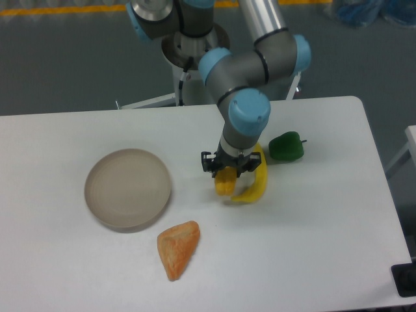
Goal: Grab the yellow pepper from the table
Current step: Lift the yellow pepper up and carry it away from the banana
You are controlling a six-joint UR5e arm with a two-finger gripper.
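The yellow pepper [225, 183] is a small glossy yellow-orange block at the white table [312, 247], just left of a curved yellow banana [255, 184]. My gripper [226, 170] comes straight down over the pepper, with one dark finger on each side of its top. The jaws stand close around the pepper, and its lower half shows below them. I cannot tell whether the pepper rests on the table or is just off it. The arm's wrist hides the pepper's stem and the banana's upper end.
A green pepper [286, 146] lies to the right of the gripper, behind the banana. A round grey-beige plate [128, 188] sits at the left. An orange wedge-shaped piece of food [178, 248] lies in front, below the plate's right edge.
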